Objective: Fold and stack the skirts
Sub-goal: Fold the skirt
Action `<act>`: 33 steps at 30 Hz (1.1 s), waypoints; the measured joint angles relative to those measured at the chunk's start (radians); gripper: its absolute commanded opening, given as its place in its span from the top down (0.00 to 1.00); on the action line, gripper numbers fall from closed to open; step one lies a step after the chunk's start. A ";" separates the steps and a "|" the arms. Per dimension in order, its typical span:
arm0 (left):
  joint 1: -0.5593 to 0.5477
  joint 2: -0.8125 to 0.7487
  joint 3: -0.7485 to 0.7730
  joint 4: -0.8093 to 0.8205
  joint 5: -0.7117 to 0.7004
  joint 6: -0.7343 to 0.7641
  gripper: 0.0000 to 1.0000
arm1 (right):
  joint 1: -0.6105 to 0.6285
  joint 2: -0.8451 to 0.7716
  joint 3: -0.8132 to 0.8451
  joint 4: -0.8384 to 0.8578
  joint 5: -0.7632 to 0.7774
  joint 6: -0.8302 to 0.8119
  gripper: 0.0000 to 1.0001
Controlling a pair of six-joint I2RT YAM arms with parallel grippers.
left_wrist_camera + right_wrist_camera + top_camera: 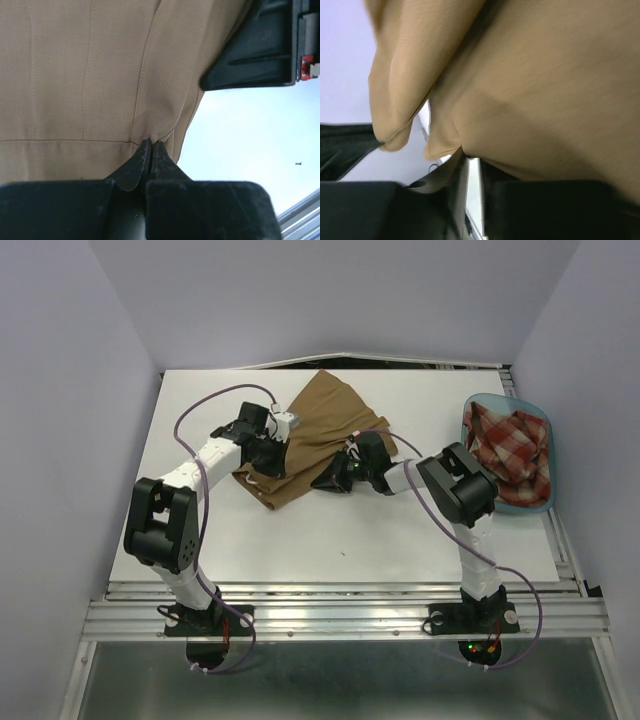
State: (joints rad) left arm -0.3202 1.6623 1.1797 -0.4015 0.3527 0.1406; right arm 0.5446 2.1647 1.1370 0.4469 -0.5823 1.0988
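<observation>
The tan-brown skirt [325, 425] lies rumpled on the white table [350, 535] at the middle back. My left gripper [274, 456] is at its left edge, and in the left wrist view it [151, 145] is shut on a fold of the tan cloth [90, 75] by a seam. My right gripper [332, 478] is at the skirt's near right edge. In the right wrist view its fingers [472, 156] stand narrowly apart, and the tan cloth [545, 90] drapes over their tips. The plaid skirt [510, 445] lies bunched at the right.
The plaid skirt sits in a translucent blue tub [540, 504] at the table's right edge. The right gripper's black body [260, 50] shows close by in the left wrist view. Grey walls enclose the table on the left, back and right.
</observation>
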 measured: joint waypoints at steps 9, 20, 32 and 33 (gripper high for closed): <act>-0.026 -0.005 -0.049 -0.024 0.007 0.026 1.00 | 0.000 0.018 0.001 0.022 0.007 0.024 0.99; -0.039 -0.010 -0.051 -0.035 0.040 0.014 1.00 | 0.007 0.022 0.001 0.033 0.014 0.024 0.99; -0.045 -0.010 0.007 -0.101 0.087 -0.031 1.00 | 0.027 0.022 0.001 0.036 0.032 0.023 0.93; -0.045 -0.010 0.007 -0.103 0.087 -0.034 1.00 | 0.027 0.022 0.001 0.036 0.031 0.023 0.95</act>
State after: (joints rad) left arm -0.3656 1.6524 1.1870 -0.5041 0.4393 0.1062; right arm 0.5713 2.1864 1.1378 0.4831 -0.5518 1.1217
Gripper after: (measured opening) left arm 0.040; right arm 0.072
